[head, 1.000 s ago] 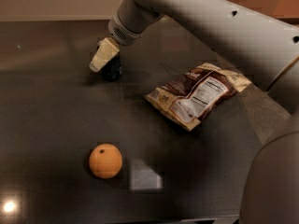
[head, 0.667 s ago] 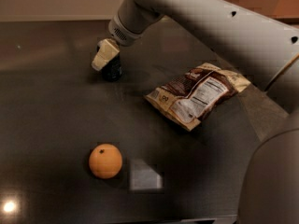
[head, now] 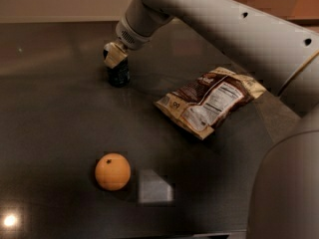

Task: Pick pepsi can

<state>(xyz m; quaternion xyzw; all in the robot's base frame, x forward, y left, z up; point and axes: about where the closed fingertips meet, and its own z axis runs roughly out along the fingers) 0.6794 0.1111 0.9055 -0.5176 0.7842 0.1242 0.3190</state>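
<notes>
The pepsi can is a small dark can standing upright at the far left of the dark table. My gripper is at the end of the pale arm that reaches in from the upper right. It sits right on top of the can and covers the can's top. Only the can's dark lower body shows below the gripper.
A brown snack bag lies flat to the right of the can. An orange sits near the front, with a grey square patch beside it. My robot body fills the lower right corner.
My gripper has partly closed and is still closing at the can's top. The can, bag and orange have not moved.
</notes>
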